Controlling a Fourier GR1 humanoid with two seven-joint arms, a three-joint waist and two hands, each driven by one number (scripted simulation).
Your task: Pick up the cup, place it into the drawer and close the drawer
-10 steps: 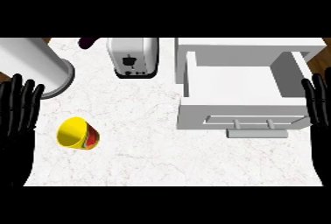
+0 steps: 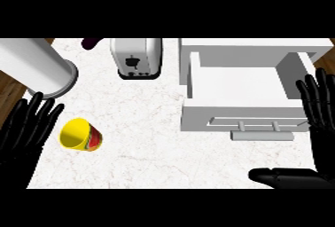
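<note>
Right hand seen open at counter's right edge, left hand open at left edge. Yellow cup lies tipped just beside left hand. Drawer pulled open at far right; toaster, cylinder along far edge.

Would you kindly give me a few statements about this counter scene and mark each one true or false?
1. The yellow cup lies tipped on its side on the counter. True.
2. The cup is inside the drawer. False: the drawer holds nothing that shows.
3. The drawer stands open. True.
4. The left hand is curled round the cup. False: it is open beside the cup.
5. The toaster stands right of the drawer. False: it stands left of it.
</note>
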